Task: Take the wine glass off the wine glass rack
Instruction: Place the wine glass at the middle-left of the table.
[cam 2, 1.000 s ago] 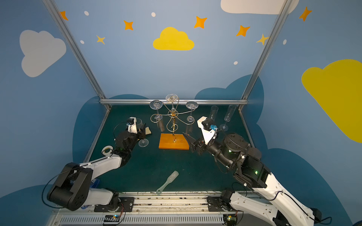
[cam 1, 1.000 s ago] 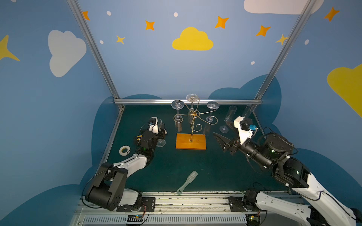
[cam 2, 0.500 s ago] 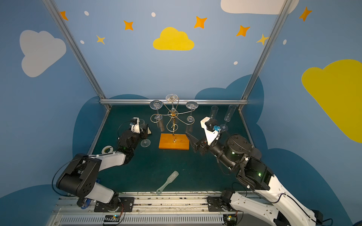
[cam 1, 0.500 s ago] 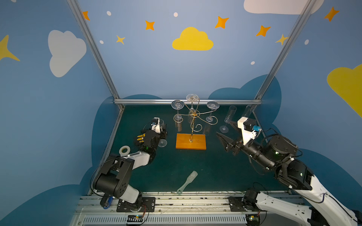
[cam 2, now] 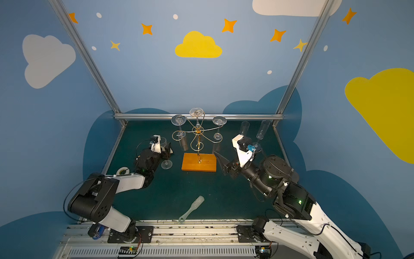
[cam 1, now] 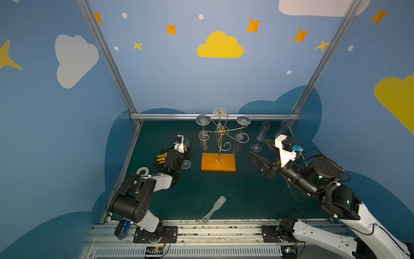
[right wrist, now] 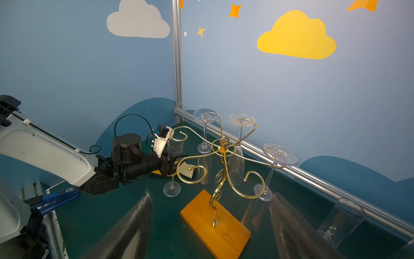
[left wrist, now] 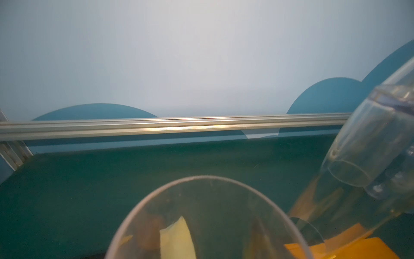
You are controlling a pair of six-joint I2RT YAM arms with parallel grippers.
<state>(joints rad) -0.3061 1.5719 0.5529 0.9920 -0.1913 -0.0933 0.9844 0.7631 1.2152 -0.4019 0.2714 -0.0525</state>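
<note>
wine glass (right wrist: pixel 175 148) stands upright on green table (cam 1: pixel 201 190), just left of wine glass rack (cam 1: pixel 218 161), off its arms. L gripper (right wrist: pixel 175 162) fingers sit either side of bowl; gripping or not, can't tell. R gripper (right wrist: pixel 211 197) spread wide, holds nothing, right of rack. 3 hanging glasses (cam 1: pixel 202 120) on rear arms.

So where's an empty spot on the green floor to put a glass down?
The biggest bare patch is the green mat between the rack's orange base and the front rail, apart from the clear plastic tool. It's crowded at the back: hanging glasses, two standing flutes, and the glass by the left arm.
</note>
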